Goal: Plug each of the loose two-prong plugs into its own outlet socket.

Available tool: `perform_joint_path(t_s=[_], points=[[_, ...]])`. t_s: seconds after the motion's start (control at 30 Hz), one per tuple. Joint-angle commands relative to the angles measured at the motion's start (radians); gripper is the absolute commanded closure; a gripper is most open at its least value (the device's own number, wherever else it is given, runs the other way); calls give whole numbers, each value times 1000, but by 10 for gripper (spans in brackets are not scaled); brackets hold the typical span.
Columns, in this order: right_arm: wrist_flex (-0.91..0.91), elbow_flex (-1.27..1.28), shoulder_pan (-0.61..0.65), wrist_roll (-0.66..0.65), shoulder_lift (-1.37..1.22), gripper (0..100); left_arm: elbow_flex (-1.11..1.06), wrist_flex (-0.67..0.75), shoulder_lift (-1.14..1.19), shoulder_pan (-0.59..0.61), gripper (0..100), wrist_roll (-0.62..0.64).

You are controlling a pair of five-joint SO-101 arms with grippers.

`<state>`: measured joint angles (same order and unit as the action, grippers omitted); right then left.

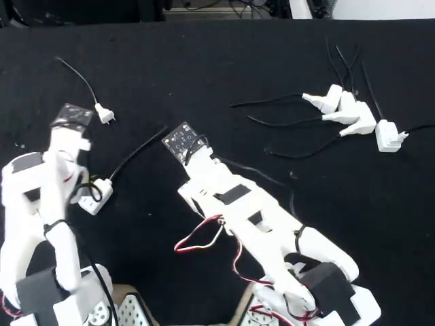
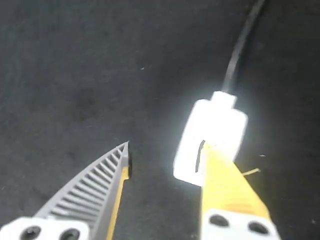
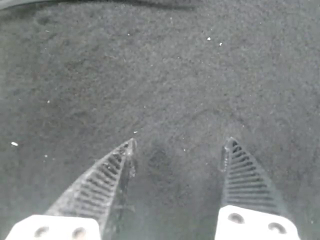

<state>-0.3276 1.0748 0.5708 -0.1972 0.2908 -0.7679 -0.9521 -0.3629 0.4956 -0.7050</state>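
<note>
While the left gripper hangs wide open, one tip at the white cabled block but clamping nothing, the right gripper gapes empty over bare cloth. One small plug lies loose, apart from that block, so I'd say nothing's mated here yet. Far right, about four white pieces cluster, connections unclear.
</note>
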Motion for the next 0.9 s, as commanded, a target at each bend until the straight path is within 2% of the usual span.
perform_joint_path(t_s=[0.0,0.2,0.33,0.53,0.63,0.8,0.87], points=[[18,-1,6,-6,47,733,58,20,-15,105,777,18],[17,-1,6,-6,47,733,-84,285,-15,189,777,92],[15,-1,6,-6,47,733,-219,367,-18,134,777,91],[15,-1,6,-6,47,733,-315,362,-28,30,777,94],[15,-2,-2,-6,53,733,-309,296,-28,-19,777,126],[6,-38,-141,21,58,733,-223,114,-28,-147,777,203],[-25,-74,-226,109,58,733,-186,55,-28,-211,777,229]])
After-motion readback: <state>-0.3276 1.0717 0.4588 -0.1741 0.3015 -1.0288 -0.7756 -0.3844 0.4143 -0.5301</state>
